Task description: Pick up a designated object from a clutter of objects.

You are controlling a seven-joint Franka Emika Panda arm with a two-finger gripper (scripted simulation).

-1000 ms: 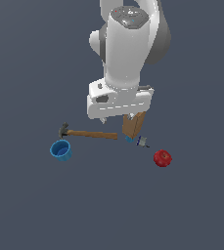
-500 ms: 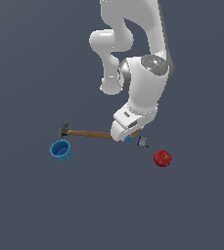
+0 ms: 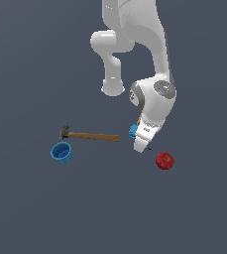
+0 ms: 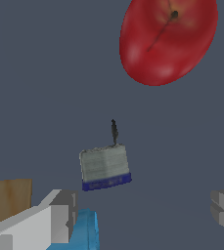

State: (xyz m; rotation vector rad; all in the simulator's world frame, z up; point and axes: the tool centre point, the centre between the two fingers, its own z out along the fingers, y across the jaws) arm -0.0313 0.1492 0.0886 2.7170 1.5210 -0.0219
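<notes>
exterior view: arm [image 3: 152, 106] has dropped lower beside apple [image 3: 164, 160].

Glossy red apple [image 4: 167, 39] — wooden-handled hammer [image 3: 91, 135] — matt grey floor [image 3: 35, 208].

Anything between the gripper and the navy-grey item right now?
Nothing visible. In the wrist view the navy-grey item lies apart from the open gripper, with bare floor between; the apple is beyond it, the light blue cylinder beside one finger.

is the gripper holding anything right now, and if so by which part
A wooden-handled light blue object is held at the left finger. In the wrist view the gripper is open, its fingers wide apart, with the small navy and grey item lying free between and ahead of them.
</notes>
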